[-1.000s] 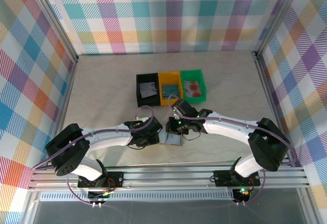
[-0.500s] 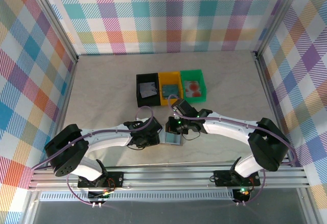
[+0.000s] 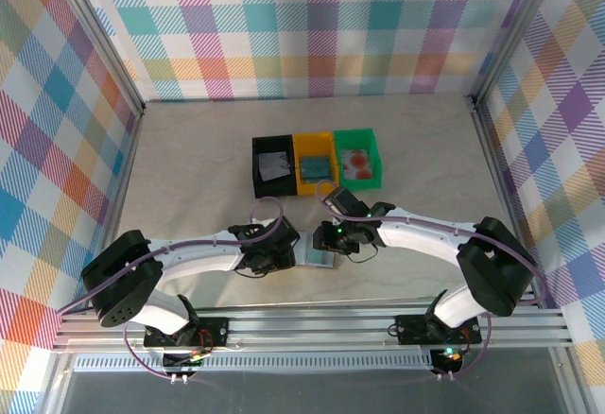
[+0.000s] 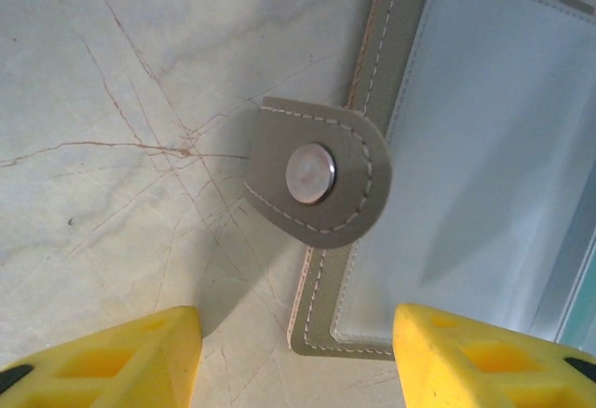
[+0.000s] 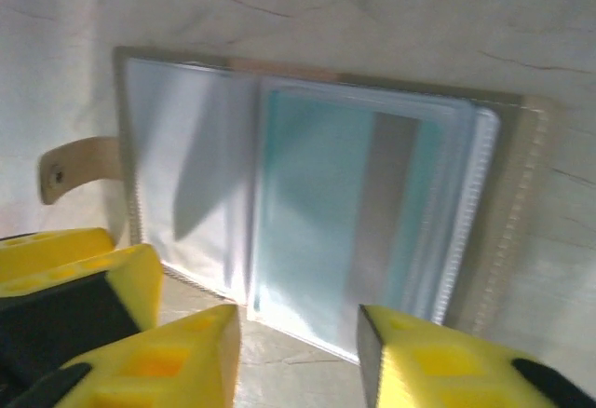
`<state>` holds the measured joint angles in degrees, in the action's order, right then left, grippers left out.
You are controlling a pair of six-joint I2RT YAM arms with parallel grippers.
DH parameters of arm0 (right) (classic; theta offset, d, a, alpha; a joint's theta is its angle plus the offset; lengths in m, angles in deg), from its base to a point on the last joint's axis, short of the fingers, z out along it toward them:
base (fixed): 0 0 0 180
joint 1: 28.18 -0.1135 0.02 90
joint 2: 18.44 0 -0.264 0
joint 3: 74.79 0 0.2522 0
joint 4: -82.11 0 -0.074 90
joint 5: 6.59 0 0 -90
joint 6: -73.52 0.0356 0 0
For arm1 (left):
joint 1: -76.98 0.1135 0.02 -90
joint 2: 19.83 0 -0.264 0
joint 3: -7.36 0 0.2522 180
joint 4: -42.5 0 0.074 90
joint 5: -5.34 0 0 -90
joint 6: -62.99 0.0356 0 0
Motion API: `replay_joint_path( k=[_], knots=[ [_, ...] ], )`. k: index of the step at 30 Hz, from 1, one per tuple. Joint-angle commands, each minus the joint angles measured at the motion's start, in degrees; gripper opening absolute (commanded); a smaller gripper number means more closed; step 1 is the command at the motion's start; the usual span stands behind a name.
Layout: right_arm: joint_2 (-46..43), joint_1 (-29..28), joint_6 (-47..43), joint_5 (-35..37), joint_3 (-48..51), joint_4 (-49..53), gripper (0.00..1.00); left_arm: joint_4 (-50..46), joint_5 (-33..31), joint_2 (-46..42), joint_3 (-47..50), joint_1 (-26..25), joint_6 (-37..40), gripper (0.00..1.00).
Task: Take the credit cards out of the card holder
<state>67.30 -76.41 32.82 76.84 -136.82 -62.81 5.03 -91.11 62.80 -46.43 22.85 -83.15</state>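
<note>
The tabletop [image 3: 189,168] carries everything, and both arms reach inward from its near edge so that their wrists meet over the work at the centre front. Behind them stand three trays in a row, black [image 3: 272,164], yellow [image 3: 315,161] and green [image 3: 358,157], each apparently a sorting place, since each holds something flat: whitish-grey, teal and reddish in turn. The card holder [image 3: 319,259] lies open and flat on the tabletop between the two wrists, near the arms and well apart from the trays, its pale pocket panels facing up so that the sleeves can be reached from above. The left pincer [image 4: 293,357] hovers just beside the holder's left edge, fingers part open with the snap tab and stitched edge between them, probably placed to steady that edge. The right pincer [image 5: 298,352] stands at the holder's near edge, jaws parted to a moderate gap and gripping nothing, seemingly lined up on the clear sleeves. A teal card [image 5: 326,212] with a grey band shows through those sleeves, so the task appears unfinished. The snap tab [image 4: 317,177] lies unfastened, turned out over the tabletop, which lets the holder rest open.
</note>
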Motion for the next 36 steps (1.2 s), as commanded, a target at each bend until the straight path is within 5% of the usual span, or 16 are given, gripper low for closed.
replay_joint_path(
  k=[1, 26, 36],
  knots=[
    [0.2, 0.2, -0.3, -0.2, 1.1, 1.7, 0.43, -0.7, 0.7, 0.1, 1.5, -0.2, -0.7, 0.57],
    [6.3, 0.1, 0.6, 1.5, -1.2, 1.8, 0.36, 0.5, 1.4, 1.3, 2.3, 0.0, -0.8, 0.57],
    [5.5, -0.4, 0.3, 0.9, -2.4, 1.3, 0.18, 0.4, 1.4, 1.2, 2.4, 0.0, -0.8, 0.57]
  ],
)
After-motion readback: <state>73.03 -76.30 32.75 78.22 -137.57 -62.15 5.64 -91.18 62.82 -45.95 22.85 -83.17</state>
